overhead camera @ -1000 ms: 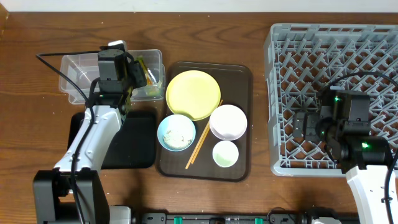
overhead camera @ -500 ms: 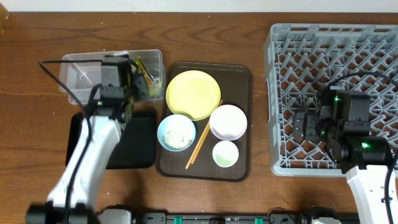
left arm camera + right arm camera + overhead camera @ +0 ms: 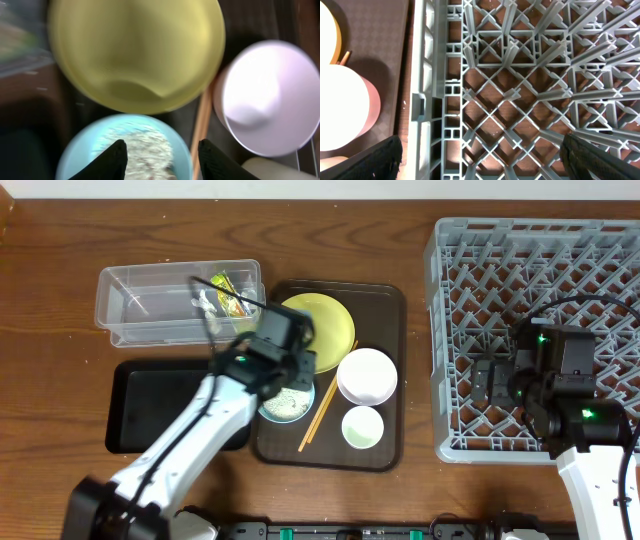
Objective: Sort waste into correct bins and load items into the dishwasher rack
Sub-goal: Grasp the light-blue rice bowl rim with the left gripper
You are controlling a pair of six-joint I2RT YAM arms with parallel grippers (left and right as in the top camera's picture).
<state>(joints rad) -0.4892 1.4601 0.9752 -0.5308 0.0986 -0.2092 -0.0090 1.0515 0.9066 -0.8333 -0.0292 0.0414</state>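
Wooden table [image 3: 60, 250]; left gripper [image 3: 161, 150] parted, empty, over blue bowl [image 3: 82, 150].

Dark brown wooden table [image 3: 330, 240], visible grain, pale strip [image 3: 300, 188] beyond far edge

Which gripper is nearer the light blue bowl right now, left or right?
Left. The left gripper hangs directly over the light blue bowl, jaws open. The right gripper is far off to the right, over the dishwasher rack.
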